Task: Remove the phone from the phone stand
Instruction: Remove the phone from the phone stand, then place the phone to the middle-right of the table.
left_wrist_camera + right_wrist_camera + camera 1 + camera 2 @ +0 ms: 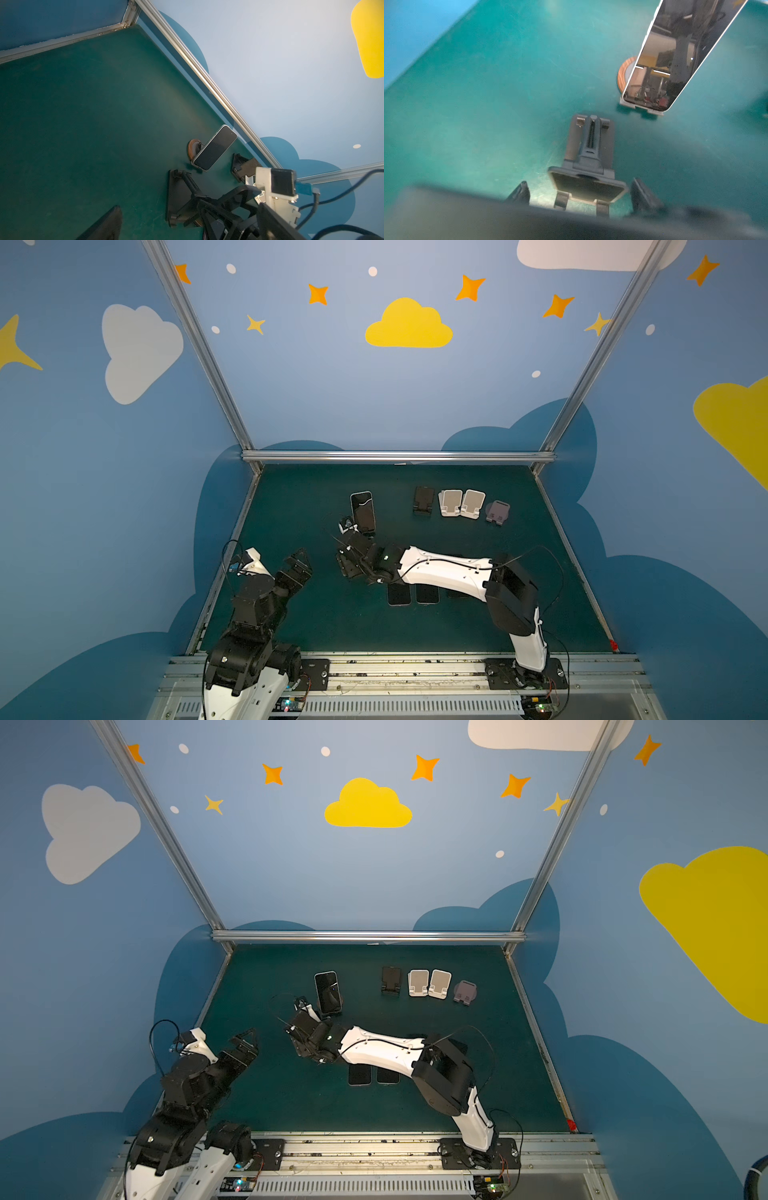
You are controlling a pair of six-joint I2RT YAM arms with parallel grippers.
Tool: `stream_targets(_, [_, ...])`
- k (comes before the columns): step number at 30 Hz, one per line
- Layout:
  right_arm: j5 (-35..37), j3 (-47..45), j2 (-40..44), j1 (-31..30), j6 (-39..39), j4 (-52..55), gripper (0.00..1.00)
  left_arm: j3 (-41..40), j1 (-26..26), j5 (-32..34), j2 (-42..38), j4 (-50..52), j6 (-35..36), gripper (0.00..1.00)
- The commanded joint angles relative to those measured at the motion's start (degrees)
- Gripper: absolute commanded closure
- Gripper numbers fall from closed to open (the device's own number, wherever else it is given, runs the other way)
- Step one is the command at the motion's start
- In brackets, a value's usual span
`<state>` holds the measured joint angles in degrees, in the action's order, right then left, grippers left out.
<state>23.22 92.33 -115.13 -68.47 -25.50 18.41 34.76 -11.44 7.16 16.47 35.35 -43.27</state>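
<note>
Green tabletop (332, 635), seemingly scuffed, between 3 cloud-painted walls (395, 406)

Your right arm (444, 570) shows white shell, black joints, a looping black cable; left arm (253, 605) and left tool (300, 556) mostly black.

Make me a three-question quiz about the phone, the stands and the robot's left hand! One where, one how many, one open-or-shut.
1. Where is the leaning phone?
A) in a stand
B) flat on the table
C) in a gripper

2. How many empty stands make the back row?
A) two
B) four
C) six

3. The left gripper is:
A) open and empty
B) shut on the phone
C) shut on a stand

Answers: 1 A, its bottom edge sits in the wooden-based stand; 2 B, a black stand, two white stands, a grey stand; 3 A, its jaws are spread, nothing between.
</note>
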Motion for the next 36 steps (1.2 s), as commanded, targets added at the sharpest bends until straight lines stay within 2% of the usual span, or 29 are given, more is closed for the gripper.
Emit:
stream_targets(1, [0.50,-0.61,4.61,-0.37,0.78,1.08,0.28,2.13,-0.27,0.22,0.70,-1.29,1.32,0.00])
stream_targets(12, [2.26,-4.32,12.49,0.48,1.31,4.63,0.28,3.64,-0.25,-0.15,2.13,-3.04,1.66,0.00])
stream_targets(21, [5.89,-12.41,24.73,8.00,0.15,12.91,0.28,3.97,-0.25,-1.49,5.03,-8.72,-1.05,0.00])
stream_targets(25, [8.63,-15.97,31.33,13.09,-2.80,20.78,0.28,1.68,-0.25,-3.53,7.71,-15.65,-4.21,0.00])
stream_targets(29, [10.30,-21.75,39.16,20.10,-5.27,27.35,0.28,2.65,-0.25,-5.19,13.06,-19.97,-5.90,0.00])
stream_targets(33, [10.31,-29.74,48.47,30.18,-8.08,31.44,0.28,3.51,-0.62,-7.60,17.23,-23.69,-7.46,0.00])
stream_targets(36, [10.55,-35.38,54.22,37.75,-9.04,31.76,0.27,4.74,-3.39,-6.02,19.51,-24.24,-5.05,0.00])
